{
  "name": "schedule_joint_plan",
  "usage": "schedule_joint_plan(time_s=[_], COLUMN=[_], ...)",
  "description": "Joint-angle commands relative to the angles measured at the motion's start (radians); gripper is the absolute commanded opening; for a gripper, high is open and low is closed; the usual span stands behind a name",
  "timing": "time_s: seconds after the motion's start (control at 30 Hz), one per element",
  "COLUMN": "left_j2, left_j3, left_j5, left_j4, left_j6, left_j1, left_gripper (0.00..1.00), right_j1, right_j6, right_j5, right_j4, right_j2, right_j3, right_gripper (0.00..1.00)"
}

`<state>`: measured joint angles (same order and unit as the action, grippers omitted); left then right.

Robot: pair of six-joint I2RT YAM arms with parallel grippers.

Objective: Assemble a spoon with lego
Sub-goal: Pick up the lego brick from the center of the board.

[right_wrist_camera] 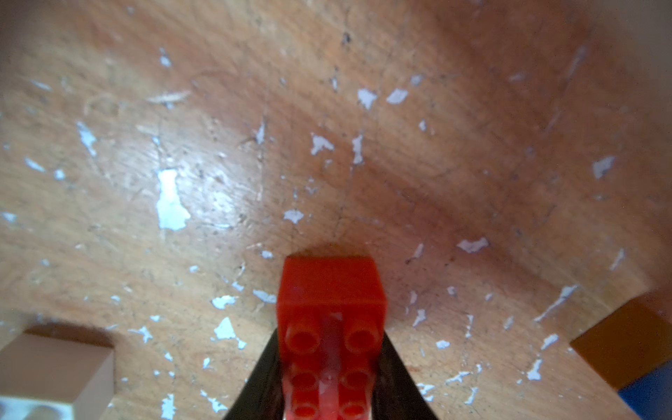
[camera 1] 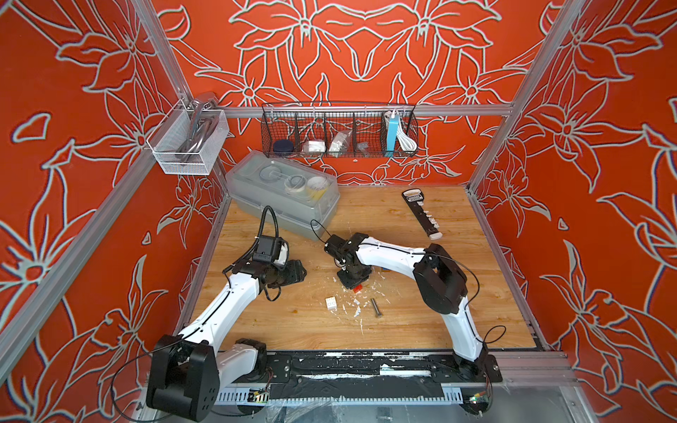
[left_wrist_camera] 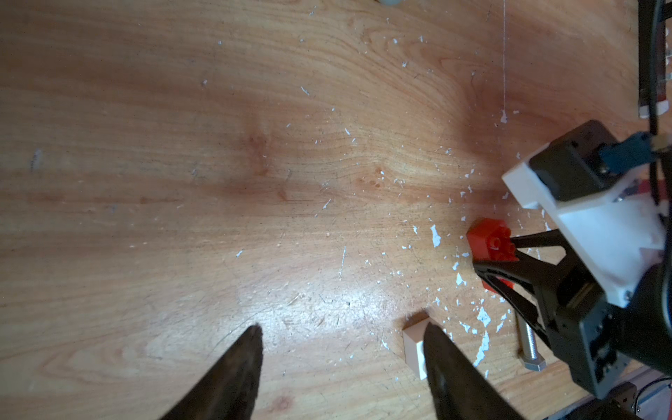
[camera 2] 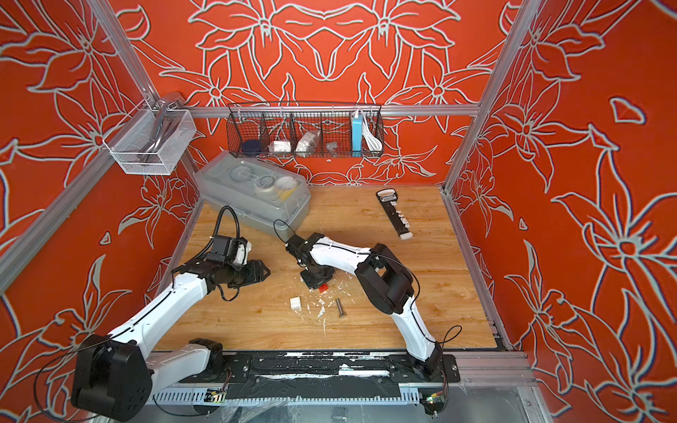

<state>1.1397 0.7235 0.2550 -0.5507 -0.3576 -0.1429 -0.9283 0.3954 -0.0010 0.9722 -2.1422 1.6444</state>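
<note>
Right gripper (right_wrist_camera: 331, 340) straddles red brick (right_wrist_camera: 331, 287), likely for stacking; left gripper (left_wrist_camera: 342, 331) apart, empty; white brick (camera 1: 330, 304) at its 4 o'clock.

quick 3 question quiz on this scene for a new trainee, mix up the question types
1. True or false: the right gripper is shut on the red brick.
2. Which of these lies on the table nearest the white brick? A) grey bolt B) black strip C) clear box
3. Fill in: the left gripper has its fingers ____ and holds nothing.

Key: 1 false; 2 A; 3 open
</note>
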Motion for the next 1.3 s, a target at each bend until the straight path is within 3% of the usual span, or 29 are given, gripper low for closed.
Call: schedule_joint_plan(time_s=[0.0, 0.4, 0.63, 0.83, 1.27], left_j2=[-0.011, -0.012, -0.015, -0.011, -0.012], left_j3=[0.002, 0.005, 0.006, 0.006, 0.006], left_j5=[0.012, 0.016, 0.012, 0.015, 0.013], left_j4=[0.004, 0.003, 0.001, 0.001, 0.000], left_j6=[0.017, 0.021, 0.023, 0.025, 0.026], left_j1=[0.006, 0.006, 0.006, 0.006, 0.006], left_gripper=[0.69, 0.69, 0.69, 0.69, 0.69], right_j1=[0.006, 0.008, 0.011, 0.015, 0.015], right_j6=[-0.024, -0.026, -0.027, -0.032, -0.038], right_j5=[0.024, 0.017, 0.022, 0.015, 0.003], right_j4=[0.054, 0.062, 0.049, 0.057, 0.056], right_j2=[0.010, -0.011, -0.009, -0.022, -0.026], right_j3=[0.044, 0.057, 0.035, 0.041, 0.044], right_gripper=[0.42, 0.46, 0.35, 0.42, 0.44])
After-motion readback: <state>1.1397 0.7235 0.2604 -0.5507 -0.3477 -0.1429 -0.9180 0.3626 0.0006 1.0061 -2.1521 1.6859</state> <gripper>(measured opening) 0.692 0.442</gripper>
